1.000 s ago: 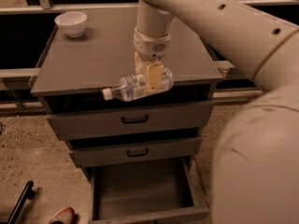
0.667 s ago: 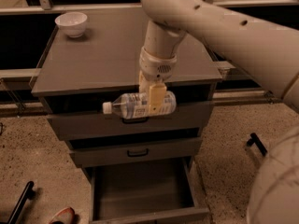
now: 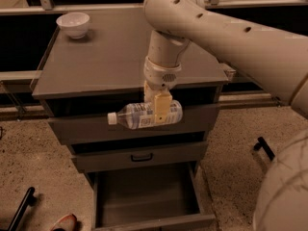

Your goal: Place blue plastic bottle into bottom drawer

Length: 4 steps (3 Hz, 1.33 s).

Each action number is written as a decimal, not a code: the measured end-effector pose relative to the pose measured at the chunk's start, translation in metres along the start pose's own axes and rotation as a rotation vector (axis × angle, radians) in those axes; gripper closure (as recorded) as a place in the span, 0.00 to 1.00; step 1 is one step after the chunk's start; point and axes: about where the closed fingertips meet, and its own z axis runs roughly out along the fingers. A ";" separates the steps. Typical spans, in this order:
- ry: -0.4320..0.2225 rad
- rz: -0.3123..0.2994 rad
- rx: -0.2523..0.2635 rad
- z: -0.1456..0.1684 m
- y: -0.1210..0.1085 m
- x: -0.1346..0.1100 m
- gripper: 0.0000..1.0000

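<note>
My gripper hangs from the big white arm in front of the grey cabinet's top drawer. It is shut on the blue plastic bottle, a clear bottle with a white cap and a pale label. The bottle lies on its side in the air with the cap pointing left. The bottom drawer stands pulled open below, a plain grey box with nothing visible inside. The bottle is well above the drawer and roughly over its back part.
A white bowl sits at the back left of the cabinet top. The middle drawer with a black handle is a little pulled out. A black bar and a red-white object lie on the floor at the left.
The gripper has moved the bottle forward off the cabinet top and downward, from the top's front edge to in front of the top drawer. The bottle stays held sideways.
</note>
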 end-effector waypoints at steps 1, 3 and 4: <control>-0.092 0.058 0.033 0.037 0.011 0.011 1.00; -0.181 0.102 0.046 0.127 0.059 0.014 1.00; -0.127 0.150 0.083 0.136 0.057 0.023 1.00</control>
